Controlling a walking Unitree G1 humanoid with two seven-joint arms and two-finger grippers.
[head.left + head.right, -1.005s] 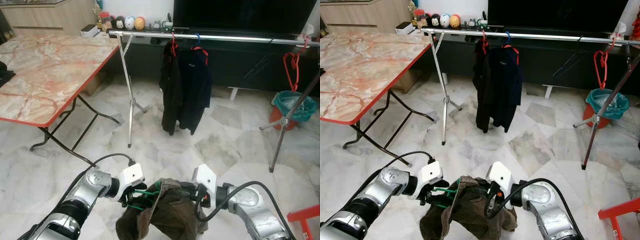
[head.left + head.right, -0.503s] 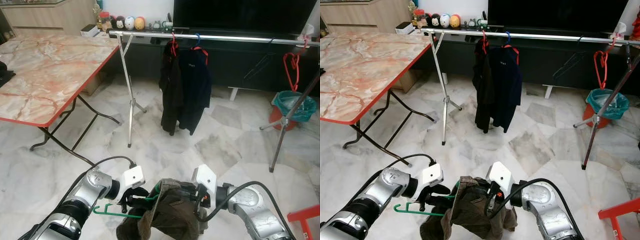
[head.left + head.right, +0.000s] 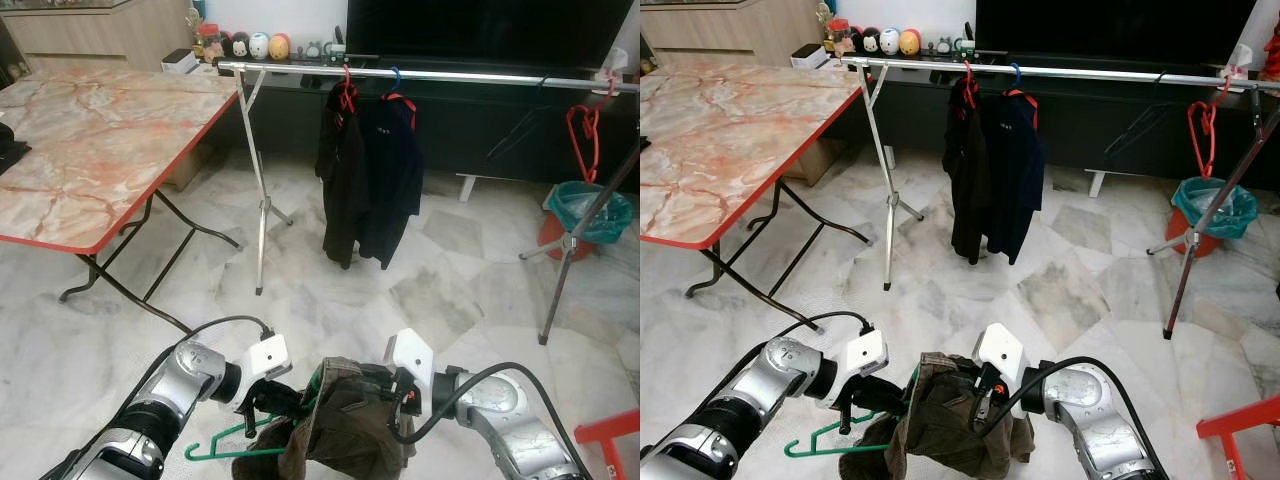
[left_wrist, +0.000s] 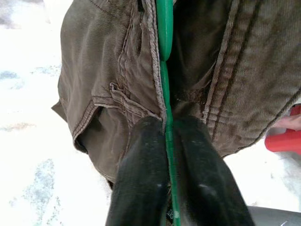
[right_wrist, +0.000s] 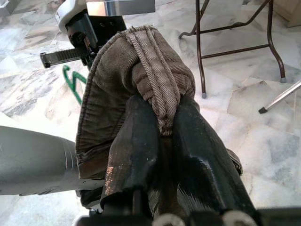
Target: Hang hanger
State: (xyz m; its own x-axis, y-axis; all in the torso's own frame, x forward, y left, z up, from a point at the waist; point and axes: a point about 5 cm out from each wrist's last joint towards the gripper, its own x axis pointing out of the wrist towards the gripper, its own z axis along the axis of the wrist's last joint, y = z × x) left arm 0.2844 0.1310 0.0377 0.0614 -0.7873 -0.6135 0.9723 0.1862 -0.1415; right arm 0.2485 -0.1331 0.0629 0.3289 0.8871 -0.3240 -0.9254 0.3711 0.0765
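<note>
Over the marble floor (image 3: 330, 290), both hands pinch: left hand (image 4: 166, 141) green hanger (image 4: 164, 28), right hand (image 5: 162, 127) brown trousers (image 5: 117, 84).

Pale marble floor (image 3: 330, 290) runs throughout. At 10 o'clock stands a folding worktop (image 3: 90, 150) with a red-edged marble top. At 12 o'clock a steel garment rail (image 3: 450, 75) holds dark clothes (image 3: 370, 180) before a black television (image 3: 480, 30). A teal bin (image 3: 590, 212) sits at 2 o'clock.

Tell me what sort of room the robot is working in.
Most likely a home living room used for drying laundry: a marble-tiled floor, a clothes rail hung with dark garments before a large TV, and a folding table with a marble-pattern top.
</note>
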